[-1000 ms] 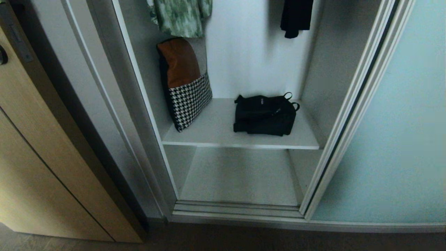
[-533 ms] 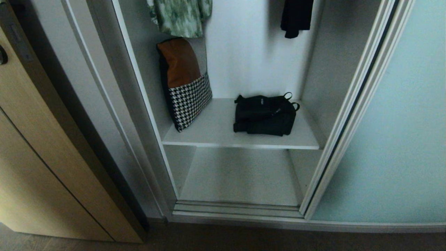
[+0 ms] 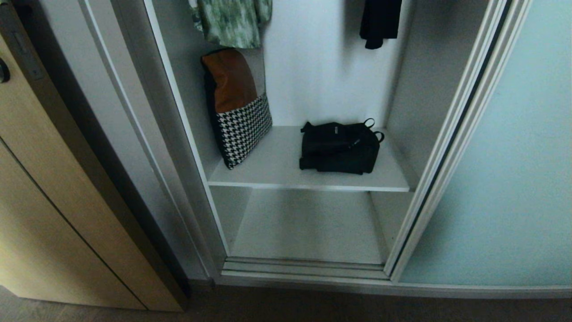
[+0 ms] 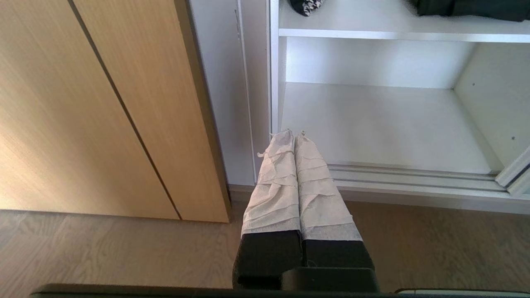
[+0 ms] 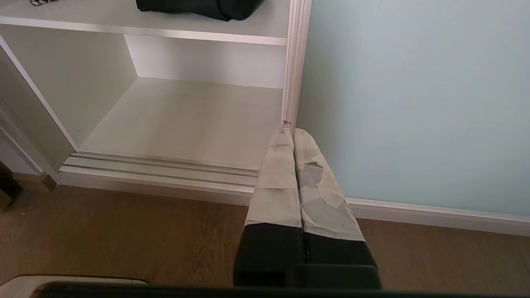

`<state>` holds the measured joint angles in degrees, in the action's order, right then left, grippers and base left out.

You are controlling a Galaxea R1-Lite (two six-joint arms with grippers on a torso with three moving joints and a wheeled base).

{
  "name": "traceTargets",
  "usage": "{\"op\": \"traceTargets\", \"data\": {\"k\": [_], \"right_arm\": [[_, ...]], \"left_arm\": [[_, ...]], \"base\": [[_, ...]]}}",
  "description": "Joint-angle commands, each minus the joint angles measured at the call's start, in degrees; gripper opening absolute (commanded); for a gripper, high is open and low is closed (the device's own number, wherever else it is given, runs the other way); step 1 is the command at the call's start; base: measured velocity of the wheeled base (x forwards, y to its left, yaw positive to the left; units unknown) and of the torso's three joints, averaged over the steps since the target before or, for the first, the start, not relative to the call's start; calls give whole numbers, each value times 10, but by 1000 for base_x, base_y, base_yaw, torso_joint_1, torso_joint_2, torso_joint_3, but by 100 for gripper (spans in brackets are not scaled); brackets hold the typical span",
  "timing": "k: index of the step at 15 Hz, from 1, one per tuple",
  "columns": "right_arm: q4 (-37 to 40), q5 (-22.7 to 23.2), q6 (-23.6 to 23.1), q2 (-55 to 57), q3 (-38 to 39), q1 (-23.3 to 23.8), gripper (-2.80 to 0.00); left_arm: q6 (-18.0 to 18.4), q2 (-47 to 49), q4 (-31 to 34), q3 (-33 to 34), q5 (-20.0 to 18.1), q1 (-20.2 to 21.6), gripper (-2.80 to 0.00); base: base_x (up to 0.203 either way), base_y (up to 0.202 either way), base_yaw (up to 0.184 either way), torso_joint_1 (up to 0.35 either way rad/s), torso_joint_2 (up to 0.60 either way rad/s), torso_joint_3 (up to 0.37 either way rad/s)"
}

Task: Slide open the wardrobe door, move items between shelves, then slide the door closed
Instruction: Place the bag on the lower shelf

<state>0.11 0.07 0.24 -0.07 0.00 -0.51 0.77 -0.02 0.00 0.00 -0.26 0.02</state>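
Note:
The sliding wardrobe door (image 3: 505, 147), frosted pale blue-green glass in a silver frame, stands slid to the right, and the wardrobe is open. A black fabric bag (image 3: 339, 146) lies on the upper white shelf (image 3: 277, 176), towards its right. A cushion with a houndstooth lower part (image 3: 239, 127) leans upright against the left wall on that shelf. The lower shelf (image 3: 308, 228) holds nothing. Both grippers hang low in front of the wardrobe, outside the head view. My left gripper (image 4: 293, 133) is shut with nothing in it. My right gripper (image 5: 289, 130) is shut and holds nothing, its tips near the door's edge (image 5: 292, 62).
A light wood door (image 3: 49, 188) with a dark handle stands to the left of the wardrobe. A green patterned garment (image 3: 232, 20) and a black garment (image 3: 380, 20) hang above the upper shelf. The door track (image 3: 304, 268) runs along the wardrobe's base above a brown wood floor (image 5: 124, 231).

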Motion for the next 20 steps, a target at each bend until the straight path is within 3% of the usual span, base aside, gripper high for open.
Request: {"op": "traceTargets", "data": {"k": [1,16,20], "right_arm": [[-1,0,0,0,0,0,-280],[-1,0,0,-1,0,0,-280],[-1,0,0,-1,0,0,-280]], "left_arm": [[-1,1,0,0,1,1,-280],[-6,1,-1,0,3,0,-280],[-6,1,-1,0,3,0,-280]], "base": [[0,0,0,0,0,0],[0,0,0,0,0,0],[1,166,-2,5,0,2]]}}
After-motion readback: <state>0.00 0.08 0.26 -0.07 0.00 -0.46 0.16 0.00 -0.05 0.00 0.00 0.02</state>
